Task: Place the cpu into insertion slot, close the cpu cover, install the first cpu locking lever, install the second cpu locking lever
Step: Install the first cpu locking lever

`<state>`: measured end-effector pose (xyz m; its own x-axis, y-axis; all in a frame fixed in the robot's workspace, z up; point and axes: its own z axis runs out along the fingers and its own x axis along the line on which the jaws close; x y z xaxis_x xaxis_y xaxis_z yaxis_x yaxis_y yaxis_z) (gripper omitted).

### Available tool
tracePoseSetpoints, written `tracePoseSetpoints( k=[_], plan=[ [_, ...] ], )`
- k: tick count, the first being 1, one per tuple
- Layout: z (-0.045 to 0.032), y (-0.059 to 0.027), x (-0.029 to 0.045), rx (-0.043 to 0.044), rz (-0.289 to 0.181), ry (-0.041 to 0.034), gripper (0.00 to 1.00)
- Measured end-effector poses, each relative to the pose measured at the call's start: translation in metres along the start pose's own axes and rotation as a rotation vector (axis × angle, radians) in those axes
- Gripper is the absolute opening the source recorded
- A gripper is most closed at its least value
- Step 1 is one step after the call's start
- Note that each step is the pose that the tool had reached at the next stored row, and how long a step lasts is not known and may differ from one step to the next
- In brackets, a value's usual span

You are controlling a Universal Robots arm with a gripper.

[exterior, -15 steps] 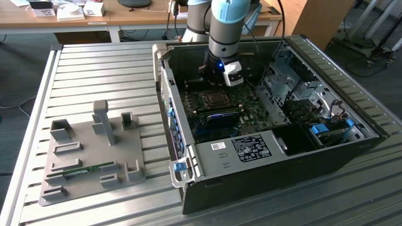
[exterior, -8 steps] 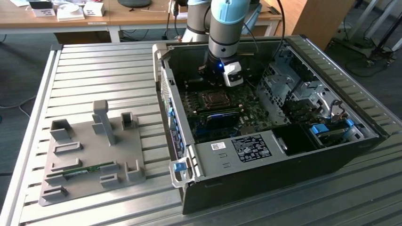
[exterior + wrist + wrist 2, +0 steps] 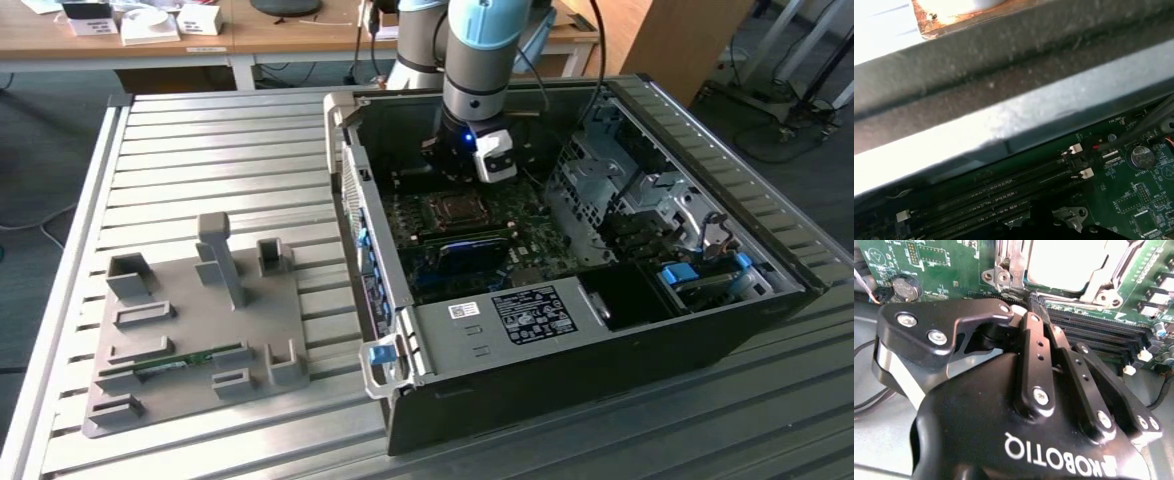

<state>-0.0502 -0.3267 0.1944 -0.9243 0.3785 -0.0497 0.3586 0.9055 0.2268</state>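
A black case point(image 3: 561, 370) lies open on the slatted tabletop point(image 3: 200, 160). Beside it, a grey fixture point(image 3: 200, 330) holds a green memory stick point(image 3: 174, 364).

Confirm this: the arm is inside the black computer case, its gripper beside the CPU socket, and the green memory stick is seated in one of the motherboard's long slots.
Wrong on the memory stick: the exterior view shows it lying on the grey fixture plate outside the computer case. The rest holds; the gripper is beside the socket.
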Motion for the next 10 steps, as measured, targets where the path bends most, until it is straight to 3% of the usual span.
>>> tracePoseSetpoints(
  k=[10],
  plan=[
    [-0.0162,0.0039,-0.0007,0.0057,-0.001,-0.0018,0.11]
  ],
)
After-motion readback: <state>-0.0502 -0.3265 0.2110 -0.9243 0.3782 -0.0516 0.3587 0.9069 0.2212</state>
